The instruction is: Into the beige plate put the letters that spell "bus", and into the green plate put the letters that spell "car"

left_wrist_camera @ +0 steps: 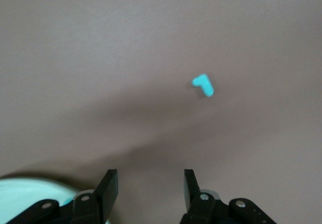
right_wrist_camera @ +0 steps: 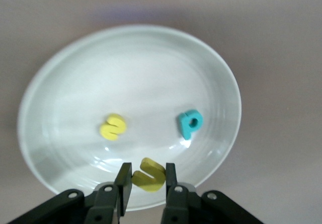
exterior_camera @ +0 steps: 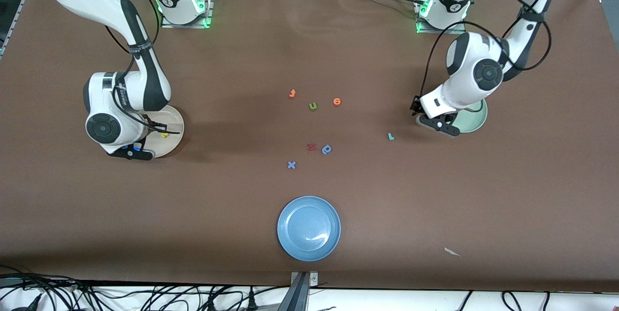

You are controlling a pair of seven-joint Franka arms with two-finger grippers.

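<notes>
Presently the yellow "s" sits clamped between the fingers of the right end effector, its double curve reaching up toward the centre of the beige plate. Two more letters lie flat in that plate: a yellow "s" and a teal "b", well apart from each other. Only the right wrist view shows all three; the front view shows no more than a yellow speck on the plate beside the arm.

One teal "r" lies alone on the brown surface, its long stroke running diagonally, near the green plate. The left end effector hovers at that plate's rim, fingers parted with nothing between them.

Six stray letters lie mid-surface: two orange, one olive "u", one dark red, two blue. One blue plate lies nearest the front camera.
</notes>
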